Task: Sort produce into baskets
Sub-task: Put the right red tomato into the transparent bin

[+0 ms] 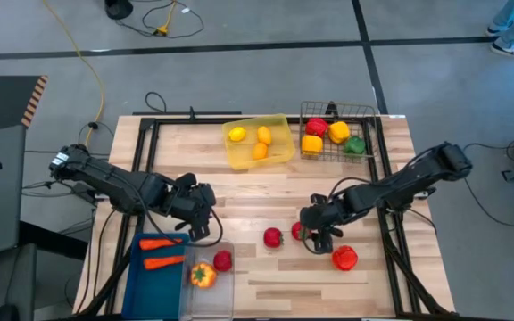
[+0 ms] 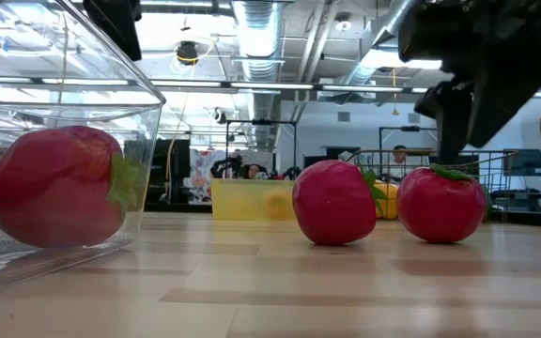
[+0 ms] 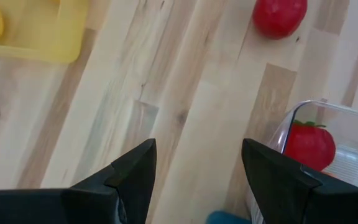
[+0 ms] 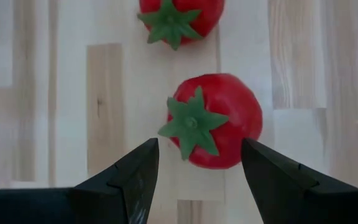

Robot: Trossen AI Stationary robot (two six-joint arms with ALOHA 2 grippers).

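Two red tomatoes lie on the wooden table, one [image 4: 213,121] straight below my right gripper [image 4: 199,144] and one [image 4: 179,15] beyond it. My right gripper [image 1: 318,234] is open and points down, its fingers just above the nearer tomato [image 2: 440,204] without touching it. My left gripper [image 3: 197,146] is open and empty over bare wood beside the clear bin [image 1: 211,283]. That bin holds a tomato [image 3: 309,144] and an orange-yellow pepper [image 1: 202,275]. A red pepper [image 1: 344,258] lies right of my right gripper.
A blue bin [image 1: 141,285] with orange carrots sits at the near left, next to the clear bin. At the far side stand a yellow tray [image 1: 279,156] with lemons and a black wire basket [image 1: 373,111] with peppers. Bare wood lies between the arms.
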